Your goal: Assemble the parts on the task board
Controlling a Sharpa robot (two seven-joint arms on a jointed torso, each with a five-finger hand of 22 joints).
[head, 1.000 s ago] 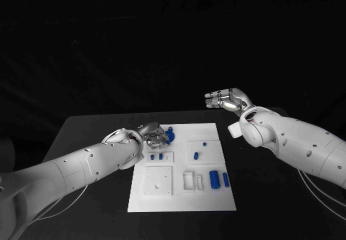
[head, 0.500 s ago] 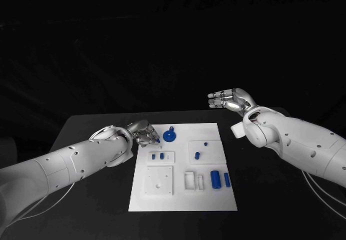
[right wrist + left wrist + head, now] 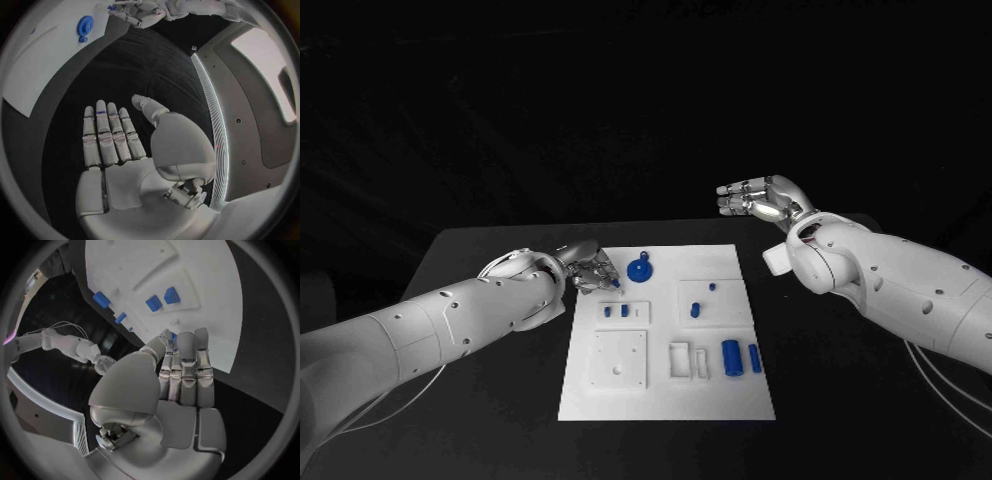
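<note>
The white task board (image 3: 661, 385) lies in the middle of the black table. A round blue gear-like part (image 3: 639, 270) sits near the board's far left corner. My left hand (image 3: 593, 270) hovers at the board's left edge beside that part, with a small blue piece (image 3: 173, 335) pinched between thumb and fingertip. My right hand (image 3: 759, 198) is raised beyond the table's far right, fingers straight and apart, holding nothing. The right wrist view shows the same flat right hand (image 3: 119, 135), with the board (image 3: 44, 65) and the gear part (image 3: 84, 25) far off.
Two small blue pieces (image 3: 615, 311) stand in a left block of the board, two small pegs (image 3: 711, 288) in a right block. Two blue cylinders (image 3: 731, 358) lie near the board's right edge. Bare black table (image 3: 473, 260) surrounds the board.
My left hand has drawn back to the left, off the blue gear part, which now lies uncovered on the board. The right hand has barely moved.
</note>
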